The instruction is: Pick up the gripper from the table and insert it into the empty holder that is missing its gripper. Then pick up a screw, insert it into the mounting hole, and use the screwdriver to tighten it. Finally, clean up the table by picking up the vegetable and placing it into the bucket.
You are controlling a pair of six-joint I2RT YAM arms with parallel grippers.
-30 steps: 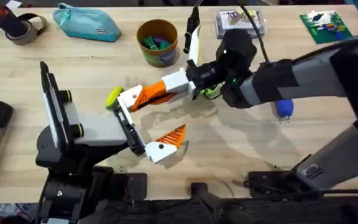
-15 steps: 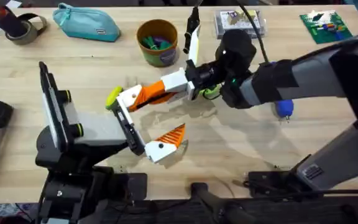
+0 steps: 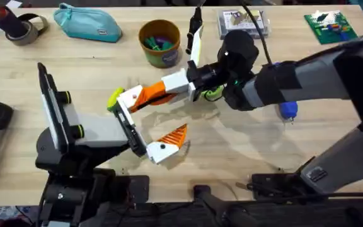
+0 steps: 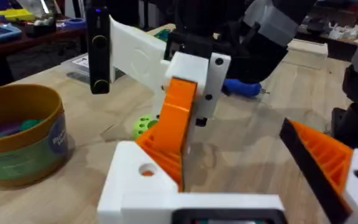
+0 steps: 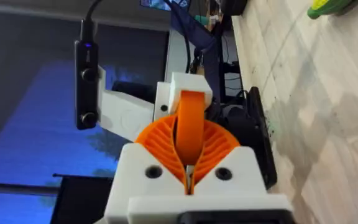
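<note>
My right gripper (image 3: 159, 91) is shut on the gripper (image 3: 145, 96), an orange finger, seen between the ribbed pads (image 5: 160, 146) in the right wrist view. The finger (image 4: 176, 124) meets the holder (image 3: 128, 101), the white bracket (image 4: 142, 180) on my left gripper (image 3: 147, 124). Whether it is seated I cannot tell. The left gripper is open, its other bracket carrying a ribbed orange wedge (image 3: 172, 137). A yellow-green vegetable (image 3: 114, 98) lies just behind the holder. The blue screwdriver (image 3: 287, 111) lies under the right arm. The ochre bucket (image 3: 159, 41) stands at the back.
A teal zip pouch (image 3: 87, 24) and a tape roll (image 3: 24, 28) sit at the back left. A clear box (image 3: 243, 23) and a green board (image 3: 329, 26) are at the back right. A lime-green piece (image 3: 213, 93) lies under the right wrist.
The right gripper with the orange finger has edged slightly toward the far side. The left arm's holder has shifted a little with it. Nothing was released.
</note>
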